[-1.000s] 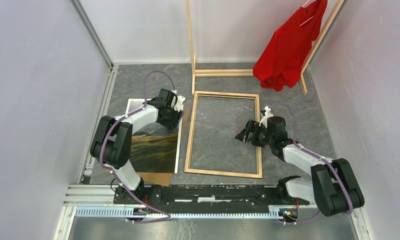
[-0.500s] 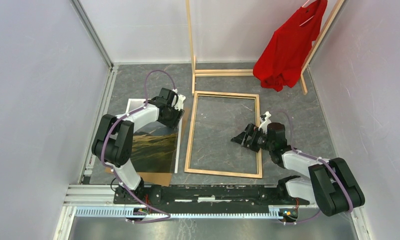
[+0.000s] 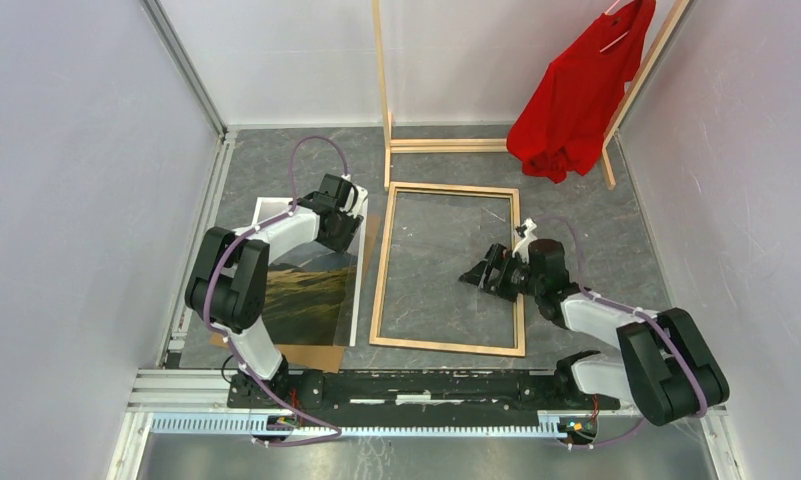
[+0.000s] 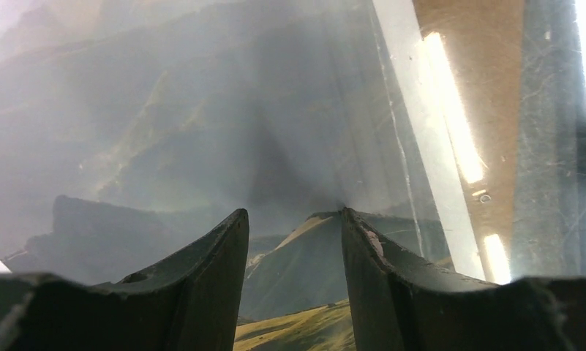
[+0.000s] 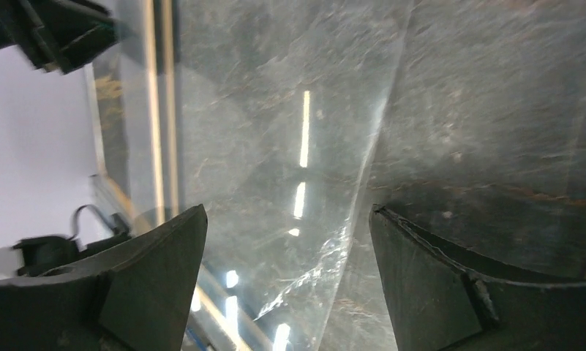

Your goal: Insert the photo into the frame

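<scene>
- Top external view shows the frame [image 3: 381, 262] lying flat on the dark desk [image 3: 276, 170], light wood side up, with bare desk visible through its opening.
- The photo [image 3: 311, 295] lies picture-side up just left of the frame, wholly outside it. It rests on a brown backing board [image 3: 316, 356] that peeks out on the side toward the frame.
- The left end effector [image 3: 338, 222] hangs over the photo's corner nearest the frame's far-left corner. In the left wrist view its fingers [image 4: 202, 278] stand partly apart with nothing between them. The dark hills show in the gap, and the white border [image 4: 421, 131] runs along the frame side.
- The right end effector [image 3: 486, 272] sits low inside the frame's opening, close to the right rail. In the right wrist view its fingers [image 5: 151, 270] are spread wide and grip nothing. Below them lies what looks like a clear glossy sheet [image 5: 275, 146].
- We judge the step in hand to be taking hold of the photo. It is not yet lifted, so the task looks to be at an early stage.
- The next move calls for the left end effector to catch the thin print at its frame-side border and pinch it without creasing.
- It then has to carry the print over the frame's left rail and lay it square in the opening.
- We think the right end effector should leave the opening first, or steady a rail.
</scene>
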Robot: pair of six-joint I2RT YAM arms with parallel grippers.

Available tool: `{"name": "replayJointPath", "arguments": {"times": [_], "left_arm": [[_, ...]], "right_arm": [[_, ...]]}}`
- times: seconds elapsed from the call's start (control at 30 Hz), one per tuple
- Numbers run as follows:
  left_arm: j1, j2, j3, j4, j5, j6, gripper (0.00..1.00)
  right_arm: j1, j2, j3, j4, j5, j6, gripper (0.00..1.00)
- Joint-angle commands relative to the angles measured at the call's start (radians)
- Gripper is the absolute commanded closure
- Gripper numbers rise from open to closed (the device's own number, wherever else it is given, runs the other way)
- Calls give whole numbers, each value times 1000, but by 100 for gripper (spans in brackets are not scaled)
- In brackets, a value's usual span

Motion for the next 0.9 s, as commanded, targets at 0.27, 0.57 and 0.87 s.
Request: {"name": "replayJointPath", "arguments": {"times": [0.27,0.57,0.87], "left_arm": [[-4,-39,36,1,16,19,43],[-18,-36,15,29,33,12,44],[-44,13,12,50,6,12,45]], "right_arm": [[46,-93,134,-480,185,-164,12],[129,-103,101,-432,97,-38,13],[156,-131,11,-332,134,120,12]]}}
